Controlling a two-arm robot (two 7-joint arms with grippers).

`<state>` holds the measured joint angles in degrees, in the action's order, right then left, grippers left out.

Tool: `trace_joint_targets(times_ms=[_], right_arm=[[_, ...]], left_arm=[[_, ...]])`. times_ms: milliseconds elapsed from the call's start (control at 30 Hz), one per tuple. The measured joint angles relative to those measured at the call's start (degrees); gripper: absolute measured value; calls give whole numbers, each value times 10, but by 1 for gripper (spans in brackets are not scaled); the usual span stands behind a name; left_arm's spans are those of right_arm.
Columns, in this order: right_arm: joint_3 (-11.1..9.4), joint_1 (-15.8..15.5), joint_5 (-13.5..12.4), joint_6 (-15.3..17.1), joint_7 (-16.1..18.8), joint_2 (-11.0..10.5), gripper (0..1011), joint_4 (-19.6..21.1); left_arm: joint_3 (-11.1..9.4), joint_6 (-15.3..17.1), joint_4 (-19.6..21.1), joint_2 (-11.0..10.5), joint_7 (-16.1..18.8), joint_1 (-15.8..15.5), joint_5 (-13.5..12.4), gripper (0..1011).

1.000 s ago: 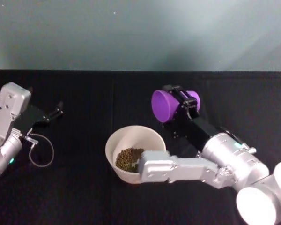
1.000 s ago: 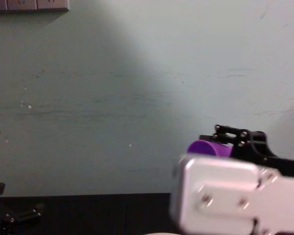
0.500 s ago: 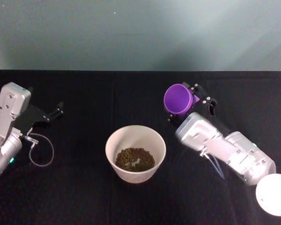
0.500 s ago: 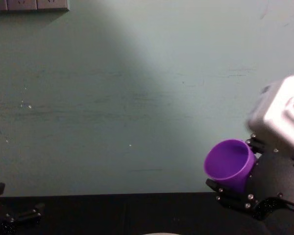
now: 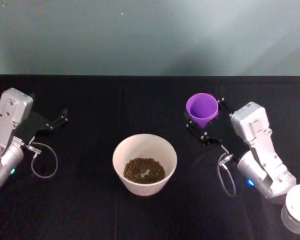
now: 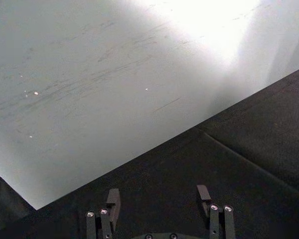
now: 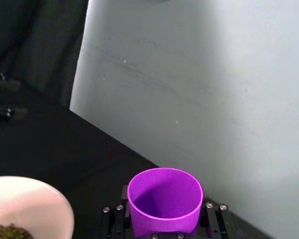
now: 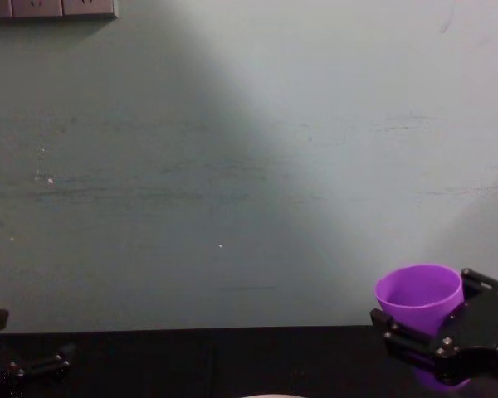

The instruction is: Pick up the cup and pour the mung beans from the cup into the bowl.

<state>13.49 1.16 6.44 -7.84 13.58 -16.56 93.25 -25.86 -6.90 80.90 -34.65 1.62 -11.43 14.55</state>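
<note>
The purple cup [image 5: 202, 108] stands upright to the right of and behind the bowl, and my right gripper [image 5: 204, 117] is shut on it. Looking into the cup [image 7: 164, 205] from the right wrist, its inside is bare purple. From the chest, the cup [image 8: 419, 296] sits low at the right in the black fingers [image 8: 398, 325]. The white bowl [image 5: 145, 145] rests at the table's middle with mung beans [image 5: 144, 170] in its bottom. Its rim [image 7: 37, 191] and some beans [image 7: 4, 232] also appear from the right wrist. My left gripper [image 5: 57, 120] stays parked and open at the far left.
A black cloth [image 5: 100, 100] covers the table up to a pale green wall [image 5: 150, 35]. A loose cable loop [image 5: 44, 162] hangs by the left arm, another cable [image 5: 226, 180] by the right arm. The left gripper's fingers [image 6: 112, 200] point toward the wall.
The right arm has swung the cup from lying tilted near the bowl back to upright, moving it right and lower. The left arm has not moved.
</note>
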Motion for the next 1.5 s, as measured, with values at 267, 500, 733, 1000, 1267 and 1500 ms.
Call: trace_joint_targets(times_ms=[267,500,733,1000,1267,1500], right_arm=[[-12,3,-85,-7,35,12,739,-33],[-11,10,-126,-14,50,17,739,-65],[-10,21,-173,-31,69,25,739,-113],[-3,28,-196,-48,79,27,739,-148],[4,35,-200,-61,80,26,739,-168],[5,36,-205,-66,81,25,882,-172]], left_arm=[[0,0,0,0,0,0,0,1000],[0,0,0,0,0,0,0,1000],[0,0,0,0,0,0,0,1000],[0,0,0,0,0,0,0,1000],[0,0,0,0,0,0,0,1000],[0,0,0,0,0,0,0,1000]])
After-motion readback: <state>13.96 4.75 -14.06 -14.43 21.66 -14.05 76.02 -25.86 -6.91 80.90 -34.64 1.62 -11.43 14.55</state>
